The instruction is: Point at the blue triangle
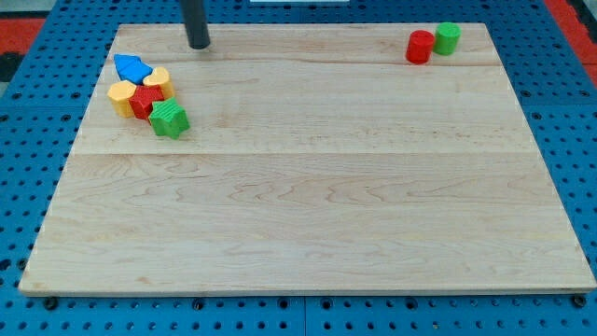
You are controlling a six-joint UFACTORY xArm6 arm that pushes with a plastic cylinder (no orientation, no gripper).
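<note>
- The blue triangle point(131, 67) was seen lying flat near the board's top-left corner, a bright blue piece with an irregular, roughly triangular outline, its point turned toward the view's left.
- No container was shown; every block lay directly on the pale wooden board point(308, 196), which rested on a blue perforated surface point(28, 149).
- A tight cluster was formed around the blue triangle: a yellow block point(158, 82) touched it at its lower right, an orange-yellow block point(121, 96) lay just below it, a red block point(145, 101) was wedged between the two, and a green block point(170, 119) sat at the cluster's lower right end, touching the red one.
- Well apart, near the top-right corner, a red cylinder point(421, 47) and a green cylinder point(448, 38) were set side by side, touching.
- My tip point(199, 45) was placed near the top edge, to the upper right of the cluster, apart from the blue triangle, with bare board between them.
- Nothing was grasped or touched by the rod; no block was in contact with it.
</note>
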